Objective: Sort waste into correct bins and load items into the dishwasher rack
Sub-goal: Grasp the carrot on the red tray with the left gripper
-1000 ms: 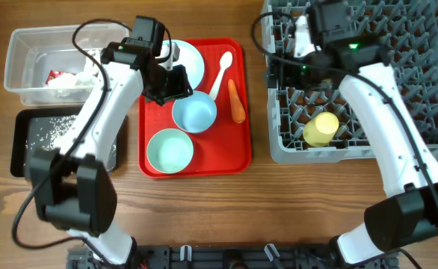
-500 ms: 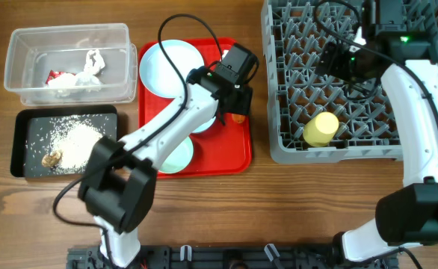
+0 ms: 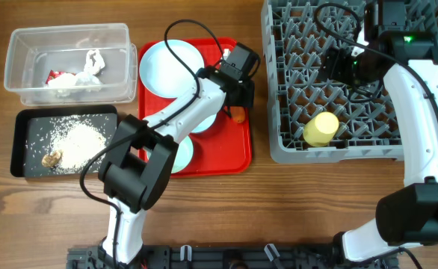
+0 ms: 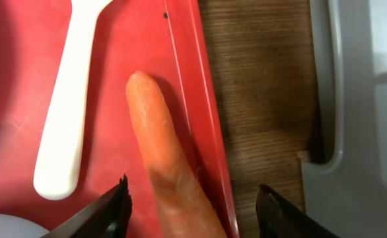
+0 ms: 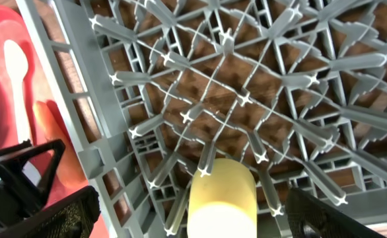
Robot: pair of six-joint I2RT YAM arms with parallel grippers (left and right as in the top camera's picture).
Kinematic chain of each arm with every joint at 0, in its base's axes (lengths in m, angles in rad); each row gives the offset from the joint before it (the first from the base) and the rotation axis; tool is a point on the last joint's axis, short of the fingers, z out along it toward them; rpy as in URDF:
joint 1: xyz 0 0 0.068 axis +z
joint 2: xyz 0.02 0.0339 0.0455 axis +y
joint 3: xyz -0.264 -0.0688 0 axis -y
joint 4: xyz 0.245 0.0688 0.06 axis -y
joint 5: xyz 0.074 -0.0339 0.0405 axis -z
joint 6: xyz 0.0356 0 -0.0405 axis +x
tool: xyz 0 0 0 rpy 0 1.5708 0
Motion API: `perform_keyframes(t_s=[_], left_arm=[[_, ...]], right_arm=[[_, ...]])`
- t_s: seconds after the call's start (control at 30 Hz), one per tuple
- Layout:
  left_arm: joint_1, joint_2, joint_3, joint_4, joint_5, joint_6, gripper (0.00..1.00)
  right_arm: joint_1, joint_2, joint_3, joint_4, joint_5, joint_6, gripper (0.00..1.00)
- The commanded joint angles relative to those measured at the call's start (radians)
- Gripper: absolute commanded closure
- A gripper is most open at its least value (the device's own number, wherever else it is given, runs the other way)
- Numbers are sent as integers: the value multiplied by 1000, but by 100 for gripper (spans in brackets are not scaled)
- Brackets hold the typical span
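The left gripper (image 4: 193,186) is held close above the right edge of the red tray (image 4: 114,39), with its fingers wide apart. The carrot (image 4: 170,172) is seen lying on the tray between the fingers, not touched by them. The spoon (image 4: 65,112) is laid just left of the carrot. The right gripper (image 5: 192,193) is held above the rack (image 5: 81,119) with its fingers spread wide too, and nothing is gripped. The cup (image 5: 221,192) is seen in the near left part of the rack. Rice (image 3: 77,138) is piled in the black tray (image 3: 17,142) at the left of the bench (image 3: 301,209). A tissue (image 3: 92,61) is kept in the tub (image 3: 25,45).
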Motion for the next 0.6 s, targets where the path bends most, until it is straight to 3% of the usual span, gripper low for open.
perform_keyframes(t_s=[0.0, 0.33, 0.47, 0.5, 0.57], left_arm=[[6, 18, 18, 0, 6, -105, 40], [12, 74, 18, -46, -95, -280, 48], [17, 90, 18, -39, -91, -288, 50], [17, 90, 18, -36, -91, -288, 54], [15, 90, 18, -31, -91, -287, 74]], right_arm=[[3, -34, 17, -10, 0, -21, 7], [3, -34, 15, -20, 0, -44, 7], [3, -34, 15, -20, 0, -45, 7], [3, -34, 15, -20, 0, -46, 7], [3, -34, 15, -21, 0, -47, 7]])
